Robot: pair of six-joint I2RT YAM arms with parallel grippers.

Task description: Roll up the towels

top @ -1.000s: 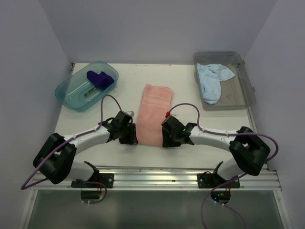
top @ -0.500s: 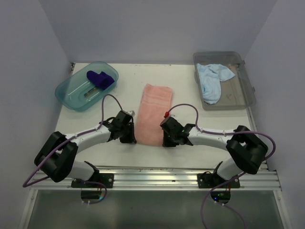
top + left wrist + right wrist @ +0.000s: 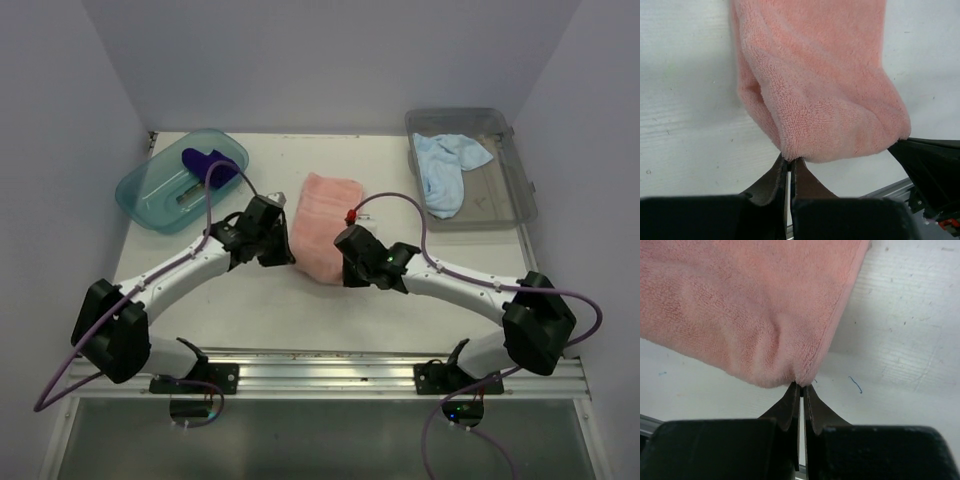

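The salmon pink towel lies in the middle of the table, its near end folded up and back over itself. My left gripper is shut on the towel's near left corner. My right gripper is shut on the near right corner. Both hold that near edge lifted. The dark purple towel lies bunched in the teal tub at the back left. The light blue towel lies crumpled in the clear grey bin at the back right.
The teal tub stands close behind my left arm. The grey bin stands at the table's right edge. Grey walls close the table on three sides. A metal rail runs along the near edge.
Both grippers have moved away from the near edge toward the back, carrying the pink towel's near end up and over itself. The towel now looks shorter.
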